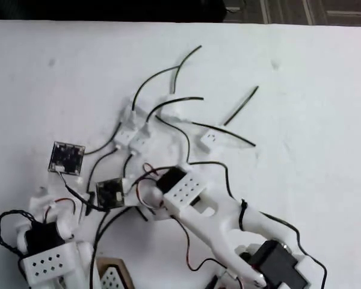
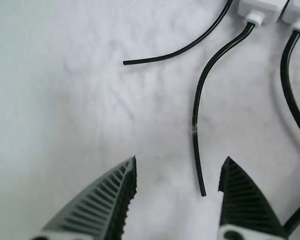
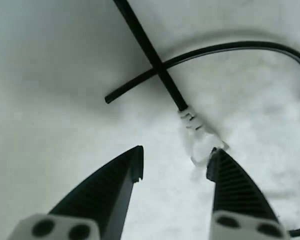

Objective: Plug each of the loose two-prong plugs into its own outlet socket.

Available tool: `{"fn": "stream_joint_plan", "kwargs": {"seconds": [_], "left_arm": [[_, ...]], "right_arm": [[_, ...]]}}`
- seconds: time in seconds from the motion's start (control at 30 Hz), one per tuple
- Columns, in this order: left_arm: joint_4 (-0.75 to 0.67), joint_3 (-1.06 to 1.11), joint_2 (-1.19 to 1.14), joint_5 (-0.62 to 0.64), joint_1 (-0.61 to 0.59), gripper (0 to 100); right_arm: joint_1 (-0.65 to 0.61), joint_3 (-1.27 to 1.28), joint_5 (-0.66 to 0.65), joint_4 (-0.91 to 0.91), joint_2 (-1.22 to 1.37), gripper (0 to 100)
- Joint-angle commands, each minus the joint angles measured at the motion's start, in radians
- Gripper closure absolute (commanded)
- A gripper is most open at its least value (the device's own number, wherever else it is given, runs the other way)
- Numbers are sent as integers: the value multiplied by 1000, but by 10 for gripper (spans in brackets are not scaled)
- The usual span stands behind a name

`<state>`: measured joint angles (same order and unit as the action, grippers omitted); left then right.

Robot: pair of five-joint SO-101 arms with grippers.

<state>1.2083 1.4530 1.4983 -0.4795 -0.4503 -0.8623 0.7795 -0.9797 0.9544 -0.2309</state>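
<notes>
Several white plugs and sockets with short black cords lie mid-table: a cluster (image 1: 134,131) and a lone socket block (image 1: 209,139). In the left wrist view my left gripper (image 2: 181,167) is open above the bare table, and a loose cord end (image 2: 202,191) lies between its fingers. Two white plug bodies (image 2: 260,9) sit farther off. In the right wrist view my right gripper (image 3: 177,150) is open, with a small white plug (image 3: 199,137) lying just inside one finger (image 3: 230,185), its cord (image 3: 150,50) running away. The right arm (image 1: 186,189) reaches in from the front right.
The left arm's base (image 1: 45,259) stands at the front left. Two small circuit boards (image 1: 66,158) (image 1: 110,192) with wires lie near the arms. Black cords (image 1: 168,102) fan out toward the back. A second cord (image 3: 230,50) crosses the plug's cord.
</notes>
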Motion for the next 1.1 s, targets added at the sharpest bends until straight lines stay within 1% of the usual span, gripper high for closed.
{"fn": "stream_joint_plan", "kwargs": {"seconds": [0.0,0.13,0.23,0.4,0.53,0.6,0.67,0.73,0.8,0.97,1.07], "left_arm": [[2,-3,10,3,-2,731],[2,-3,10,3,-2,731],[2,-3,10,3,-2,731],[2,3,10,3,-2,731],[-14,9,10,3,-2,731],[-12,9,10,3,-2,731],[-12,9,10,3,-2,731],[-12,9,10,3,-2,731],[-12,9,10,3,-2,731],[-12,11,10,3,-2,731],[-12,11,10,3,-2,731]], "right_arm": [[-22,18,-9,-71,-13,796],[-15,17,-15,-142,110,841],[10,2,-14,-211,185,847],[74,-86,-17,-170,257,850],[99,-107,-18,-168,275,854],[99,-107,-18,-170,283,899],[99,-107,-17,-173,282,981],[113,-117,-5,-162,275,970],[139,-157,78,-110,274,983],[240,-302,261,82,283,981],[263,-322,342,134,285,981]]}}
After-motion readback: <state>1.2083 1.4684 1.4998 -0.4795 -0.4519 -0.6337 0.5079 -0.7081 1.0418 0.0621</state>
